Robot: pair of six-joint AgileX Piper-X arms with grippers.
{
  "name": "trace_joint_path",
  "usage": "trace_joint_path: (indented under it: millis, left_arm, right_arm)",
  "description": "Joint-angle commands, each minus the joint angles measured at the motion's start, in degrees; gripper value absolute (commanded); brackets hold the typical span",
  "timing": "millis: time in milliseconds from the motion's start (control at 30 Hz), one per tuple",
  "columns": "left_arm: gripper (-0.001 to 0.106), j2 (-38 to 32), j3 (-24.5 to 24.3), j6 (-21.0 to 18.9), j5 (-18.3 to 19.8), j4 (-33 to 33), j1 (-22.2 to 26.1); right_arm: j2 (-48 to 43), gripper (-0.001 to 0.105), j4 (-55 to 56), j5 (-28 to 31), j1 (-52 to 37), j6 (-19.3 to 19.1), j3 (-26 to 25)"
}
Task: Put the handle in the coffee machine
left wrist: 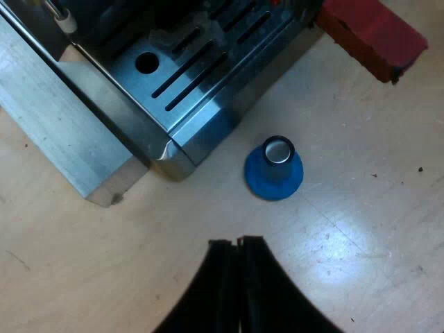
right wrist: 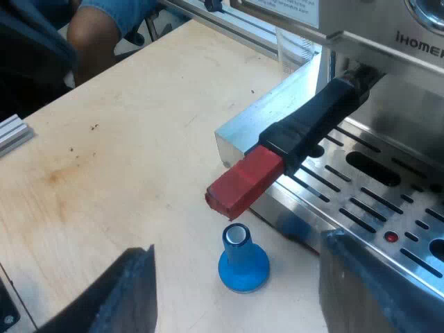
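Observation:
The holder's dark handle juts out from under the espresso machine's front, over the slotted drip tray, and ends in red. That red end also reaches past the drip tray's corner. A blue tamper stands on the wooden table just off that corner, below the red end. My left gripper hangs above the table near the tamper, its fingers shut with nothing between them. My right gripper is open, its fingers spread wide on either side of the tamper and above it.
A measuring glass stands beside the machine's body. A person's leg shows beyond the table's edge. An aluminium rail runs along the machine's side. Bare wooden table stretches away from the machine.

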Motion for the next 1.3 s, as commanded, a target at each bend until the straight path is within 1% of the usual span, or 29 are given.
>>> trace_joint_path:
  millis: [33,67,100,167,200,233,267,400,533,733,800,833,867,900,967,1000,1033,1067,1100,1200,1300]
  left_arm:
    - [0.009,-2.26,-0.47,-0.65,-0.8,0.23,0.01]
    - [0.016,-2.69,-0.47,-0.65,-0.8,0.23,0.01]
    - [0.021,-2.77,-0.47,-0.65,-0.92,0.23,0.01]
    - [0.039,-2.89,-0.47,-0.65,-1.35,0.69,0.01]
    - [0.042,-2.89,-0.47,-0.65,-1.48,0.71,0.01]
    - [0.049,-2.89,-0.47,-0.65,-1.76,0.69,0.01]
    - [0.053,-2.89,-0.47,-0.65,-1.76,0.69,0.01]
    - [0.059,-2.89,-0.47,-0.65,-1.89,1.23,0.01]
    - [0.068,-3.76,-0.47,-0.65,-1.89,1.64,0.01]
    - [0.073,-5.0,-0.47,-0.65,-1.66,1.46,0.71]
    - [0.075,-6.11,-0.47,-0.79,-1.6,1.09,2.15]
    - [0.075,-6.71,-0.47,-0.79,0.22,0.56,3.8]
    - [0.075,-6.76,-0.47,-0.79,0.22,0.53,3.98]
    - [0.075,-7.02,-0.47,-0.79,1.23,-0.03,5.05]
    - [0.075,-7.15,-0.57,-0.79,1.35,-3.54,7.21]
    - [0.075,-7.15,-0.58,-1.6,1.35,-4.97,7.65]
    - [0.075,-7.15,-0.58,-2.15,1.35,-5.38,7.85]
    - [0.075,-7.15,-0.68,-3.47,1.35,-6.48,8.2]
    - [0.075,-7.15,-0.68,-5.09,0.37,-7.59,8.23]
    - [0.075,-7.15,-0.68,-7.09,-0.63,-8.82,8.23]
    - [0.075,-7.15,-0.68,-7.69,-0.63,-9.07,8.23]
  right_arm:
    - [-0.64,0.054,0.05,-0.5,0.07,0.77,-0.59]
    - [-0.64,0.054,0.05,-0.5,0.07,0.76,-0.59]
    - [-0.64,0.054,0.05,-0.5,0.07,0.76,-0.59]
    - [-0.64,0.054,0.05,-0.5,0.07,1.18,-0.59]
    - [-0.64,0.054,0.05,-0.5,0.07,1.18,-0.59]
    - [-0.64,0.054,0.05,-0.5,0.07,1.18,-0.59]
    - [-0.64,0.054,0.05,-0.5,0.07,1.18,-0.59]
    - [-0.64,0.054,0.05,0.03,0.07,1.18,-0.59]
    - [-0.64,0.054,0.05,0.05,0.07,1.18,-0.59]
    - [-0.64,0.054,0.05,0.05,0.07,1.18,-0.59]
    - [-0.64,0.054,0.05,0.05,0.07,1.18,-0.59]
    - [-0.64,0.054,0.05,0.05,0.07,1.18,-0.59]
    - [-0.64,0.054,0.05,0.05,0.07,1.18,-0.59]
    - [-0.64,0.054,0.05,0.05,0.07,1.18,-0.59]
    - [-0.64,0.054,-0.42,0.93,-0.12,1.18,-0.59]
    - [-0.49,0.054,-0.68,4.77,-0.35,1.98,-0.59]
    - [-0.49,0.054,-0.52,9.06,-1.32,4.46,-0.59]
    - [-0.49,0.054,1.07,8.7,-4.47,6.1,-1.01]
    - [-0.49,0.054,1.41,8.5,-5.72,6.88,-1.12]
    - [-0.49,0.054,3.56,8.52,-9.75,7.19,-2.2]
    - [-0.49,0.054,6.98,7.28,-13.56,7.19,-4.26]
